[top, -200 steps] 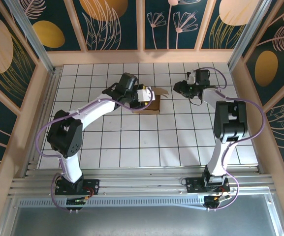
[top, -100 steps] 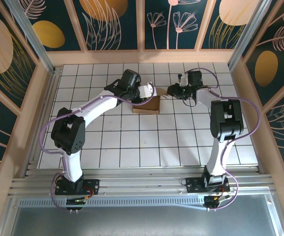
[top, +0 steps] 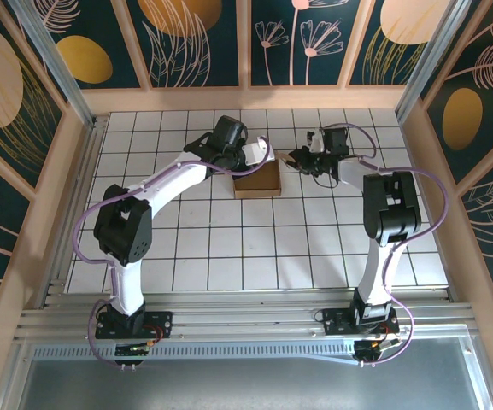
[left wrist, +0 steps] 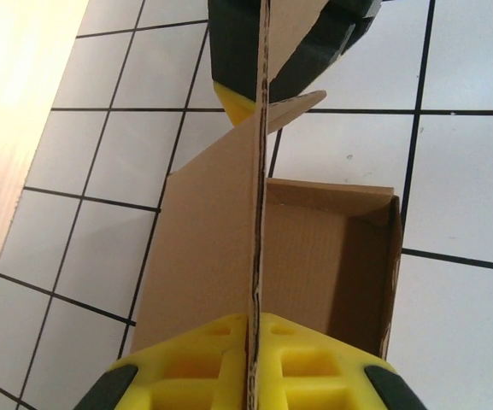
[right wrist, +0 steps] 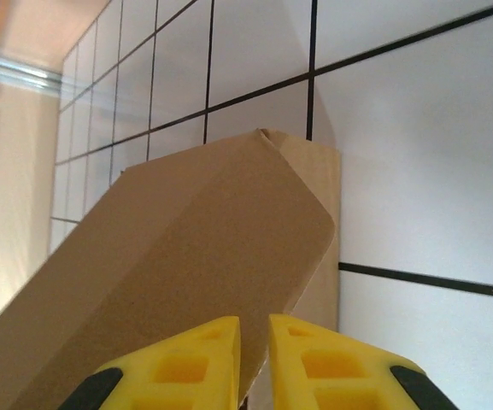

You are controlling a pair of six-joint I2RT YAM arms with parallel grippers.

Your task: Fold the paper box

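Note:
The paper box (top: pixel 260 179) is a small brown cardboard tray on the white tiles, its lid flap (left wrist: pixel 203 248) standing upright on edge above the open inside (left wrist: pixel 327 265). My left gripper (top: pixel 261 155) is shut on that flap; in the left wrist view its yellow fingers (left wrist: pixel 310 363) press the cardboard edge from both sides (left wrist: pixel 257 318). My right gripper (top: pixel 290 160) has come in from the right. It is at the flap's far end (left wrist: pixel 261 90), not yet gripping it. In the right wrist view the flap (right wrist: pixel 178 248) runs down between its narrowly spaced pads (right wrist: pixel 253 323).
The tiled table (top: pixel 229 248) stretches toward the arm bases. A wooden rail (top: pixel 246 99) and patterned wall panels border the far side, just behind the box. Side rails (top: pixel 75 196) enclose the left and right.
My left gripper has closed onto the lid flap. The right gripper has moved left to the flap and narrowed around it. The box sits slightly farther back and the flap stands more upright.

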